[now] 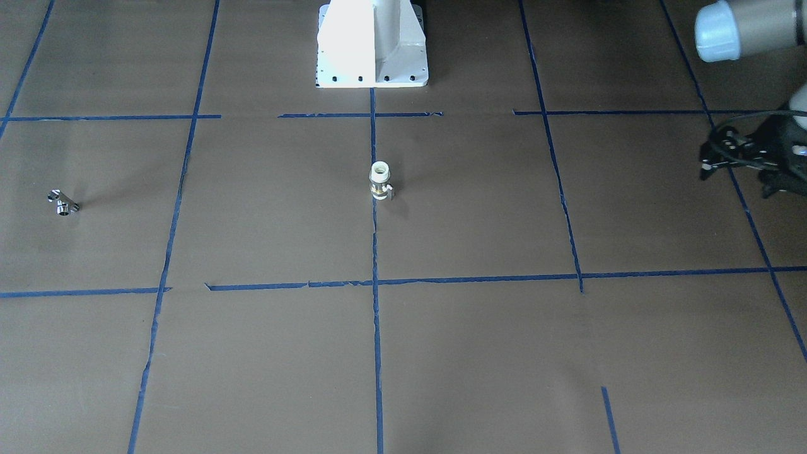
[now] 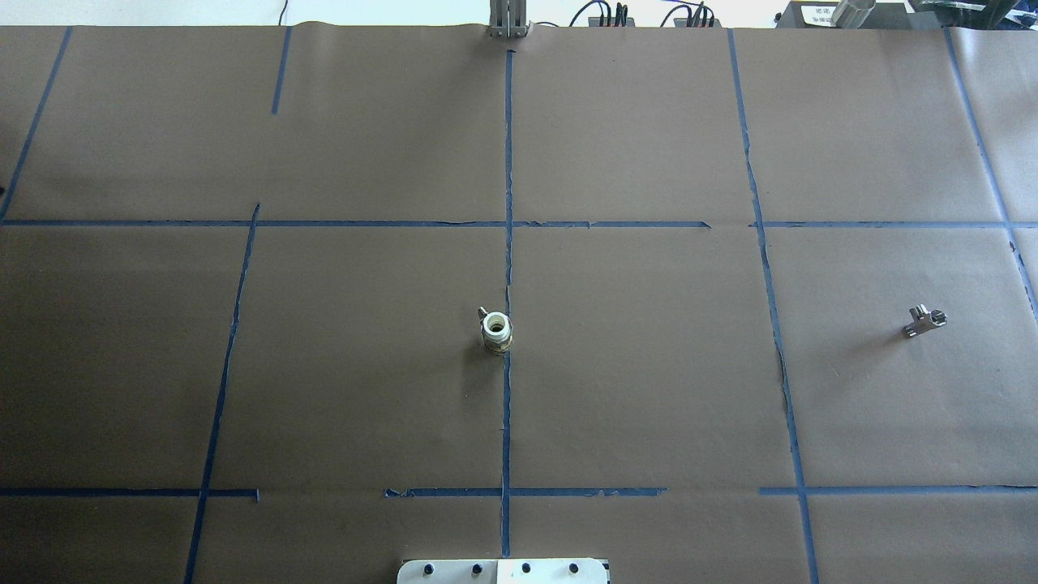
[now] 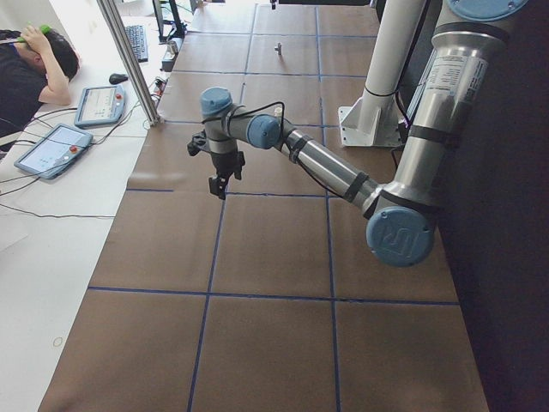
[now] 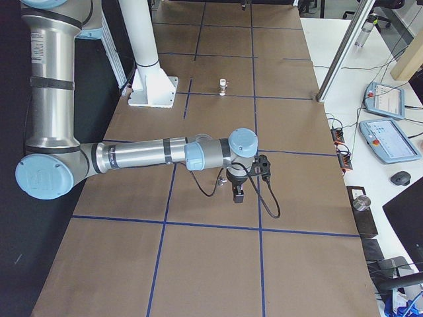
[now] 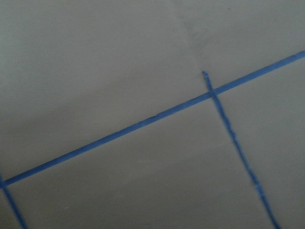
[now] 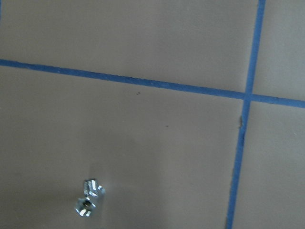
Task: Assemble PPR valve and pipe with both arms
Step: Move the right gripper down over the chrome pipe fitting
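The PPR valve (image 2: 496,331) stands upright on the centre tape line, white end up, and also shows in the front view (image 1: 381,181). The chrome T-shaped pipe (image 2: 924,320) lies far off on the robot's right side (image 1: 63,202). It shows at the lower left of the right wrist view (image 6: 88,197). My left gripper (image 3: 220,185) hangs above bare table at the left end, far from the valve; its black body shows in the front view (image 1: 750,161). My right gripper (image 4: 238,196) hangs over the table's right end. The left one is open; I cannot tell whether the right one is open or shut.
The white pedestal base (image 1: 372,44) stands at the robot's edge of the table. Blue tape lines (image 2: 508,243) divide the brown table cover into squares. Operator tablets (image 3: 56,148) and a person sit beyond the table's far edge.
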### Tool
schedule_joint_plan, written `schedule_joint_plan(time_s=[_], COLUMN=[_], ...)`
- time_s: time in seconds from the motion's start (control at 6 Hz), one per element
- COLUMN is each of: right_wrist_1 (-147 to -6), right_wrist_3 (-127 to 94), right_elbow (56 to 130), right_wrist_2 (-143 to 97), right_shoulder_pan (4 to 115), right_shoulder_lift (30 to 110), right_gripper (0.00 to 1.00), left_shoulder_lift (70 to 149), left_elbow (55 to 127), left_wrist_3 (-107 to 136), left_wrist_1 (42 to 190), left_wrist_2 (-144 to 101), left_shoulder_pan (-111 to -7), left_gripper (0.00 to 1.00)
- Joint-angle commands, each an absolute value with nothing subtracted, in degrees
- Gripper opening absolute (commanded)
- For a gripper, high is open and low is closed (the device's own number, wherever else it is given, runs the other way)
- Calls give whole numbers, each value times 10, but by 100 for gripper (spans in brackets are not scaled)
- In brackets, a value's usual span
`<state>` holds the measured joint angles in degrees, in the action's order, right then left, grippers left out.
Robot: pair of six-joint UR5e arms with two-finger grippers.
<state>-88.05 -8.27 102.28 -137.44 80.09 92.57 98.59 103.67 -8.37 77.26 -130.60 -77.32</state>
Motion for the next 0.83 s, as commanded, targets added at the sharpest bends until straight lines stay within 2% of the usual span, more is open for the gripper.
schedule_joint_plan(time_s=[0.0,0.33,0.67], right_wrist_1=[-880,-880,-880], right_wrist_3=[-270,-403,-406], right_elbow=[1079,1143,1150], right_wrist_2=[-1367,-1329,-1325], right_shoulder_pan=[720,665,651], right_shoulder_lift=[889,892,905], right_gripper=[100,100,100], left_shoulder_lift=[921,852,838], left_elbow=[960,955,952], left_wrist_3=[-185,-181,-149], left_wrist_1=[780,826,846], left_wrist_2=[-1319,-1320,-1320], left_shoulder_pan=[-878,-919,-919], left_gripper=[100,100,100])
